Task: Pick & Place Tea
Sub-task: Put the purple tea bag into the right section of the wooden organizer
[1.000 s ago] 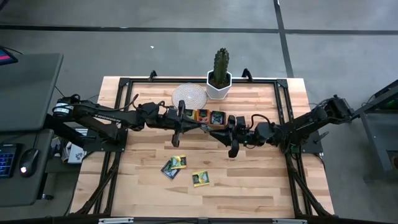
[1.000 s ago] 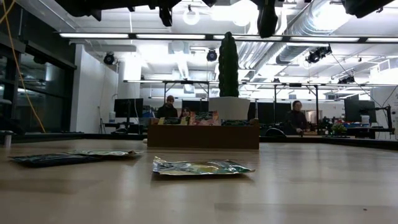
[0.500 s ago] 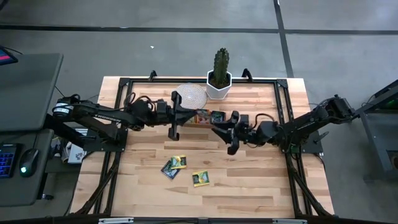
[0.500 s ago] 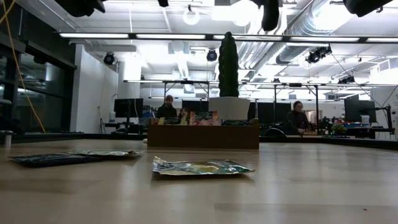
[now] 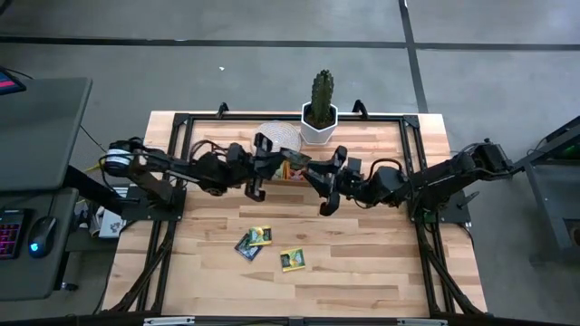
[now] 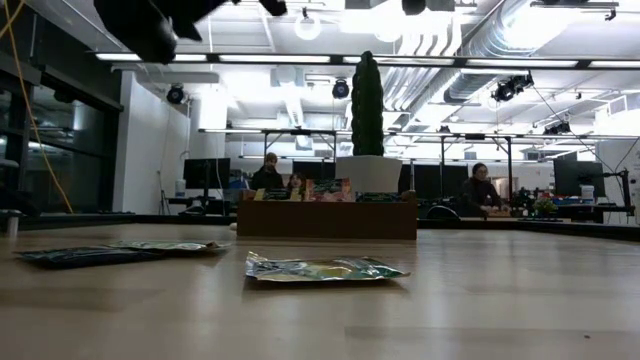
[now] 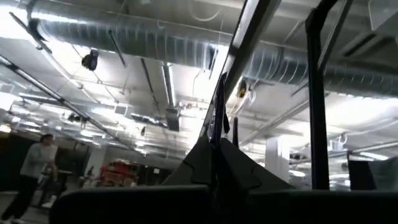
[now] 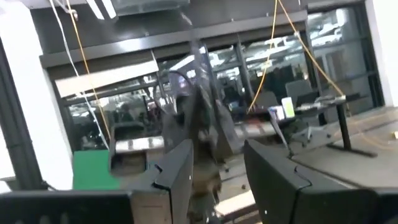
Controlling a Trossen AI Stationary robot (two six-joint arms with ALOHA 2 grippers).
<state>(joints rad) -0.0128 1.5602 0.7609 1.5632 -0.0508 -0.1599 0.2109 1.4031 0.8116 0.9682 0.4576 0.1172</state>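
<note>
While both arms hang raised over the table's middle, three tea packets (image 5: 292, 260) lie loose on the wood toward six o'clock: two overlapping, one just beside them at their four o'clock. More packets stand in the wooden tray (image 6: 327, 217) near twelve o'clock, in front of the potted cactus (image 5: 320, 107).

Left gripper (image 5: 256, 168): fingers pressed together, a tea packet between them, tipped upward at roughly twelve o'clock of the loose packets. Right gripper (image 5: 328, 186): fingers (image 8: 180, 171) spread with a clear gap, nothing held, at about one o'clock of the packets, close to the left gripper.

Risks, as judged from here:
- Grippers sit near each other above the tray; either descending could clip the other.
- Packets are flat against the wood; fingertips may skate over one and shove it.
- Overlapping pair may lift together, or one may drop.
</note>
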